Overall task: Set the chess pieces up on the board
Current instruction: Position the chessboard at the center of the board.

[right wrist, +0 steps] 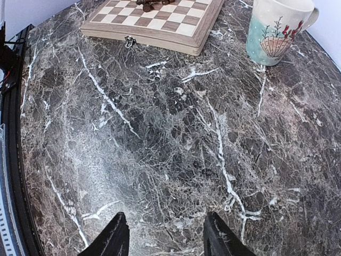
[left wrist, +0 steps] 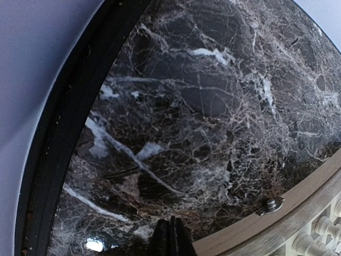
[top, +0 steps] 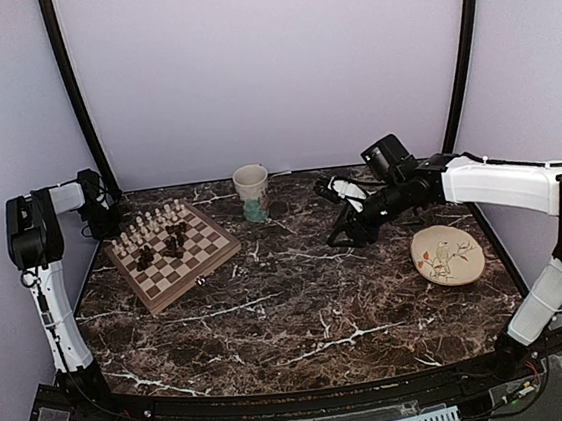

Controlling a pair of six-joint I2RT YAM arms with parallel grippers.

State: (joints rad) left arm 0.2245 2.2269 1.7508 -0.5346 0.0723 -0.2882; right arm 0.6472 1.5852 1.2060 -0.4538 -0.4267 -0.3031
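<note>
The square wooden checkered chessboard (top: 173, 254) sits left of centre in the overhead view, turned at an angle on the dark marble surface (top: 301, 309). The cream-white chess pieces (top: 148, 224) stand in what look like neat rows along the board's upper-left edge. They're too small to count, but that side looks about done. The dark brown chess pieces (top: 160, 249) are another story: bunched in a clump approx. mid-board, not lined up along the lower-right edge, where the squares are bare. So I'd call it roughly half done. The dark set needs spreading out into its own rows.

The left fingers (left wrist: 162, 242) are pressed together w/ nothing seen between them. They're at the btm of the left wrist view, over bare marble just off the board's rim; overhead, that arm is by the board's upper-left corner. The right fingers (right wrist: 114, 240) are spread wide and empty, over open marble right of centre in the overhead view, well apart from the board.

Also about: a cream mug w/ teal shell pattern (top: 252, 191) at top centre and a round cream plate w/ painted motif (top: 448, 254) at right. No pcs on either that I can see.
</note>
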